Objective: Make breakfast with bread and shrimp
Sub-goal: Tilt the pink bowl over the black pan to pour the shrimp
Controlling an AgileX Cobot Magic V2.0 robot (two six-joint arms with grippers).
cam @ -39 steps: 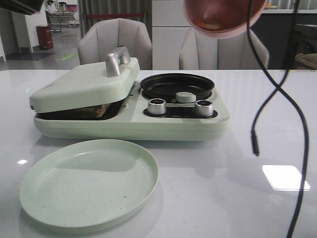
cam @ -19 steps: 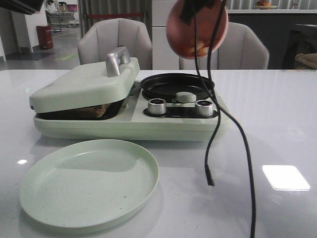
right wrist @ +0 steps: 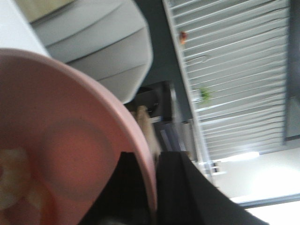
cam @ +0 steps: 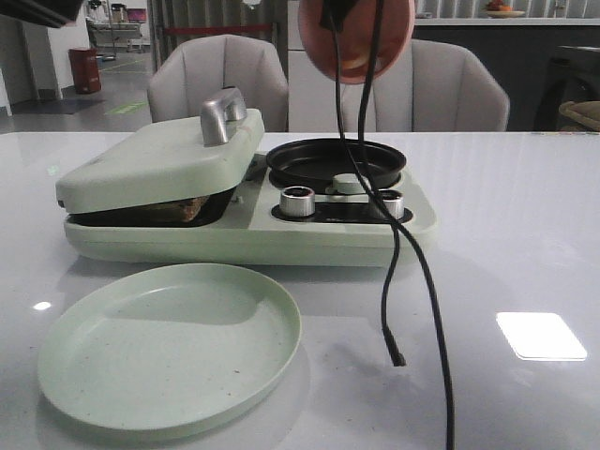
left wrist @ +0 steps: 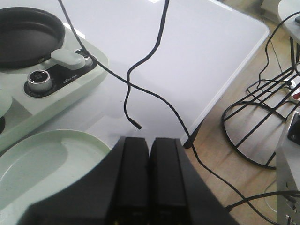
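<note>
Where the front view looks over the glossy white desk [cam: 525, 234], a tilted round pink bowl [cam: 356, 37] hangs high above the black round frying pan [cam: 336, 161] of the pale green breakfast cooker [cam: 281, 230]. Pale and orange shrimp [cam: 354, 64] lie low inside it. Dark toasted bread [cam: 178, 208] peeks from under the cooker's nearly closed green lid [cam: 159, 159]. 1 empty pale green round plate [cam: 169, 345] sits in front. A thin black cable [cam: 398, 281] dangles.

From the left wrist, the left pincer [left wrist: 150, 180] has its 2 black fingers nearly closed above the plate's rim [left wrist: 51, 140].

From the right wrist, the right pincer [right wrist: 154, 187] pinches the bowl's rim [right wrist: 140, 145]; blurred pale shrimp [right wrist: 11, 180] rest inside.
</note>
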